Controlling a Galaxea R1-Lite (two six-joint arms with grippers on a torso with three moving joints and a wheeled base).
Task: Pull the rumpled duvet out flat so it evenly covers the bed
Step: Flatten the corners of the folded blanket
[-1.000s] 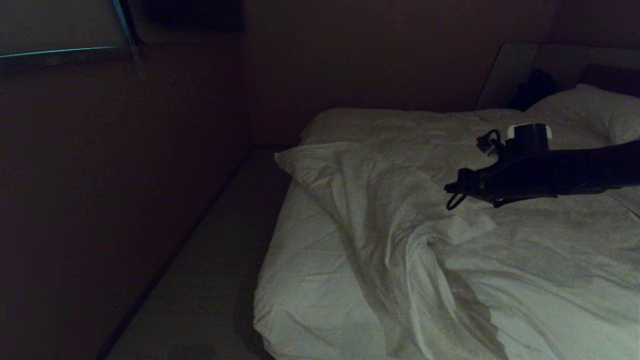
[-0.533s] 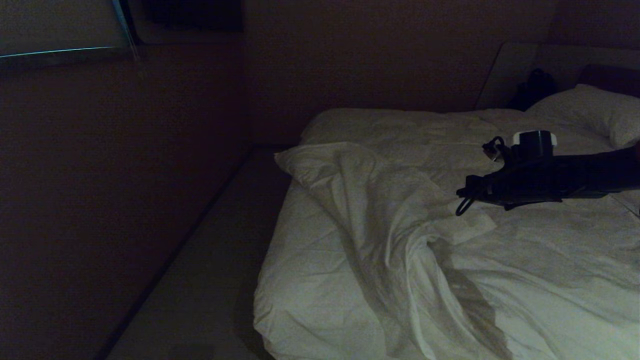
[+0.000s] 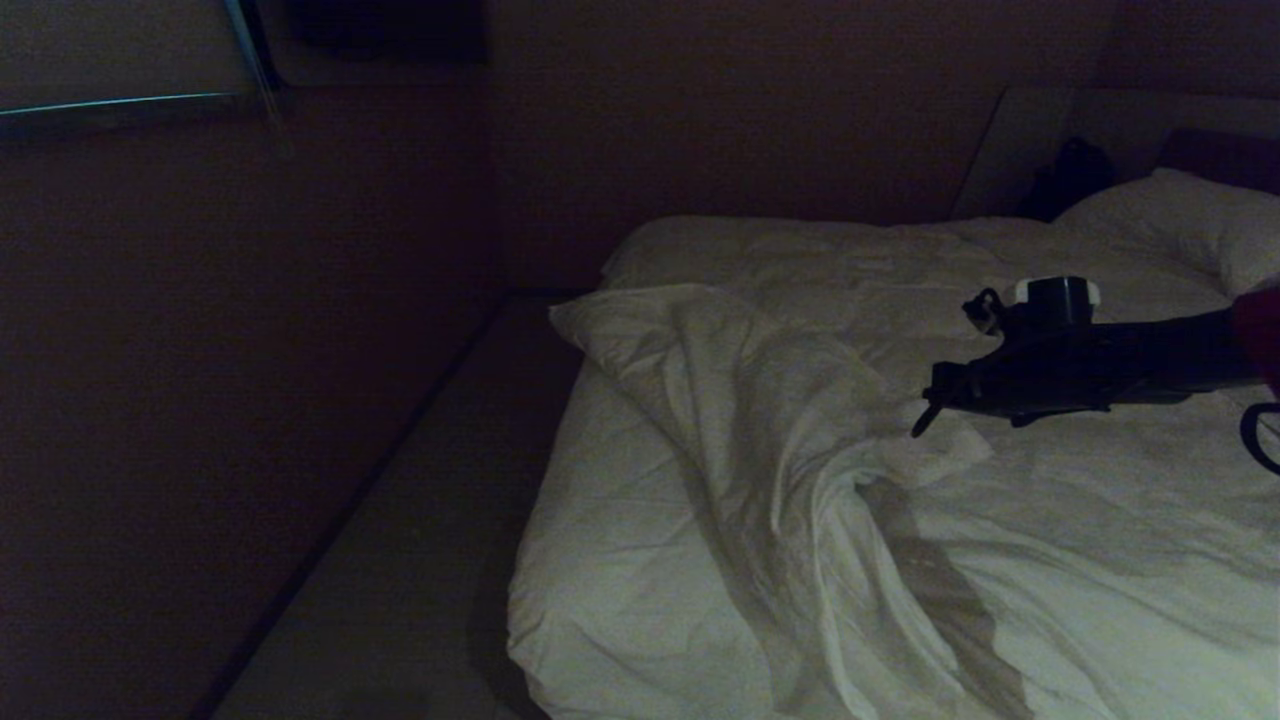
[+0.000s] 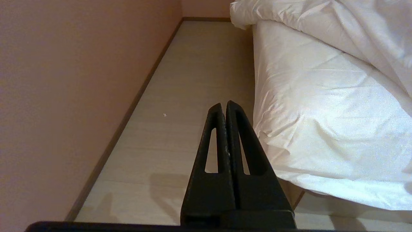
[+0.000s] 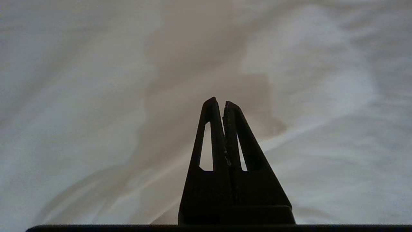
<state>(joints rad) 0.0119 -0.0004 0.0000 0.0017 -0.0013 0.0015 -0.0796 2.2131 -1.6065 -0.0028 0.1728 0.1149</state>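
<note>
Clearly, with the duvet (image 3: pixel 790 450) bunched in a ridge down the bed (image 3: pixel 600 610), the right gripper (image 3: pixel 925 415) hovered over it with jaws together, so it risked merely shoving the folds unless it opened to pinch cloth.

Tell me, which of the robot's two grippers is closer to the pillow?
Right. The right gripper hangs shut over the duvet, across the bed from the pillow. The left gripper is low beside the bed's floor-side edge, farther away.
</note>
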